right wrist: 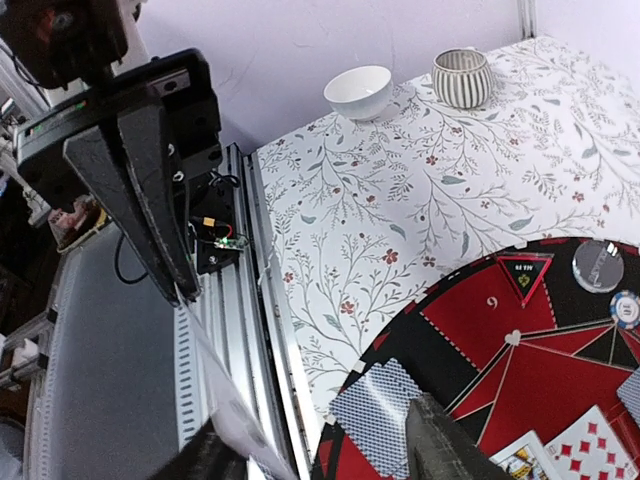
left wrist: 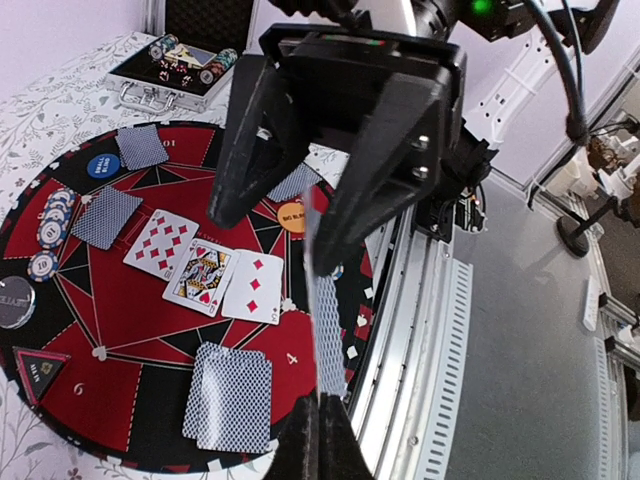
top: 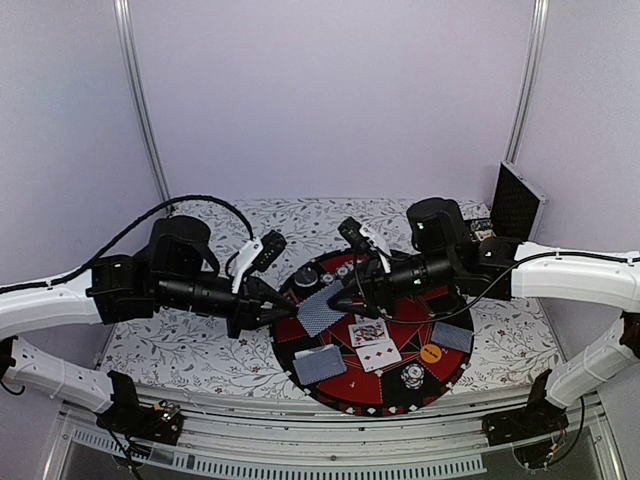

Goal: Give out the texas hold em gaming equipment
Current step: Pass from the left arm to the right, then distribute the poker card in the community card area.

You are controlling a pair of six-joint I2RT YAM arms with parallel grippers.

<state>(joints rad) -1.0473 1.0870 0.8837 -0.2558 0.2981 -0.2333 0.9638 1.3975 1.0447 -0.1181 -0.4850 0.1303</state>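
**Transfer of a card above the mat.** The left tool is closed on one end of a grey-blue-backed playing card, held edge-on in the air between the arms. The right tool is partly open, with its jaws straddling the card's other end; whether they touch it cannot be told. Dealt cards and chips lie on the mat. The card is probably light, thin, bendable and slick, so it is best pinched gently across its flat faces near an edge.

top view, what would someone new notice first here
The left gripper and right gripper stand tip to tip above the round red-and-black mat. The left is shut on a blue-backed card, and the right is open around its other end. Next come the three face-up cards in the mat's middle.
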